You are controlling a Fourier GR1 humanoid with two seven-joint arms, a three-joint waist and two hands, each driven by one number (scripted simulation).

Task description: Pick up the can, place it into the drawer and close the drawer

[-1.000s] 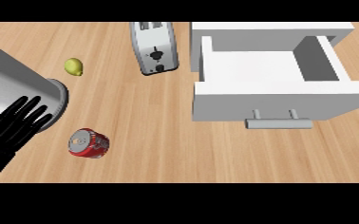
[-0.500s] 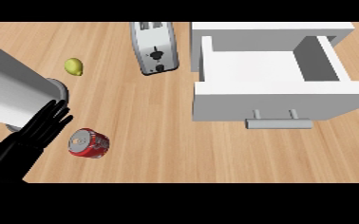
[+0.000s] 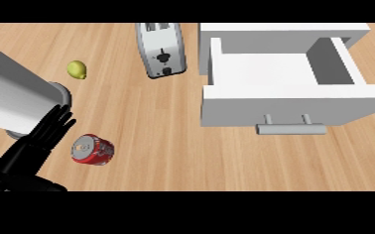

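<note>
Since a second ago the left hand [image 3: 36, 144] has slid in from the view's left edge toward the can [image 3: 92, 149], which stands where it stood before. On the bench [image 3: 161, 148], the biggest thing is the white drawer [image 3: 278, 110]. It stands pulled open, well off to the hand's right and slightly beyond it, with its grey handle [image 3: 290, 128] facing the near edge and nothing visible inside. A toaster [image 3: 161, 49] lies far beyond the hand and to its right, beside the drawer. The hand itself is released, its fingers straight and pointing away up the bench, holding nothing. The red can stands upright just to the right of the hand, close by the fingers but apparently not touching them. A small lemon [image 3: 78, 70] sits beyond the fingertips, apart from everything.

The step in hand looks like the reach for the can, with no grasp made yet. The next move likely calls for bringing the palm over to the right and curling the fingers round the can's body. Standing upright, it may tip over if nudged. The carry to the drawer and the closing push are yet to come.
</note>
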